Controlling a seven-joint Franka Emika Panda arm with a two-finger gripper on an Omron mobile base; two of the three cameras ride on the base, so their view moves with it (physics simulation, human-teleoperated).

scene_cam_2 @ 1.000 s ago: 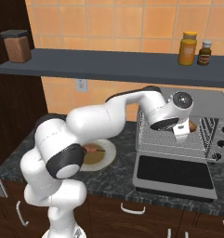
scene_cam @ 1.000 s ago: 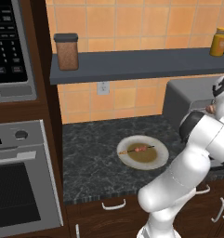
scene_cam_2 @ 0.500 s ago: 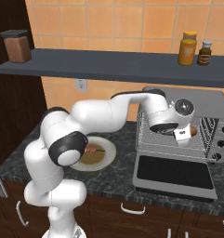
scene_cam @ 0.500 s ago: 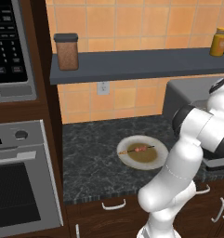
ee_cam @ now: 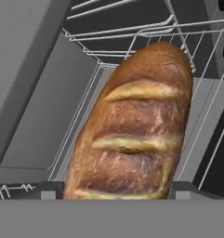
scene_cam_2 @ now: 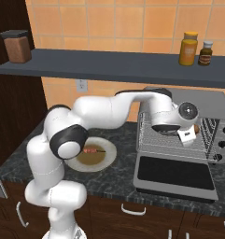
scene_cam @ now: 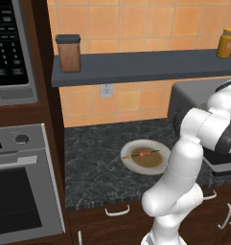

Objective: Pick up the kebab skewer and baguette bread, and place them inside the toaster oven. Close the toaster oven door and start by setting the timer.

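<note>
In the hand view the golden-brown baguette bread (ee_cam: 136, 125) stands between my gripper's (ee_cam: 118, 190) two dark finger tips, over the wire rack (ee_cam: 85, 116) inside the toaster oven (scene_cam_2: 179, 100). The gripper is shut on the loaf. From the right base view, the hand (scene_cam_2: 191, 135) reaches into the oven's mouth, with the loaf's end (scene_cam_2: 196, 129) showing beside it. The toaster oven door (scene_cam_2: 174, 173) lies dropped open in front. The kebab skewer (scene_cam: 143, 154) (scene_cam_2: 93, 151) rests on a round plate (scene_cam: 131, 162) left of the oven.
A shelf (scene_cam_2: 109, 65) runs above the counter with a brown canister (scene_cam: 69, 52) and two spice jars (scene_cam_2: 188, 49). A wall oven (scene_cam: 21, 191) and a microwave (scene_cam: 11, 48) stand at the far left. The oven's knobs (scene_cam_2: 221, 144) sit at its right.
The hand has pushed deeper and to the right into the toaster oven with the baguette still in its grip. The skewer and plate have not moved.
</note>
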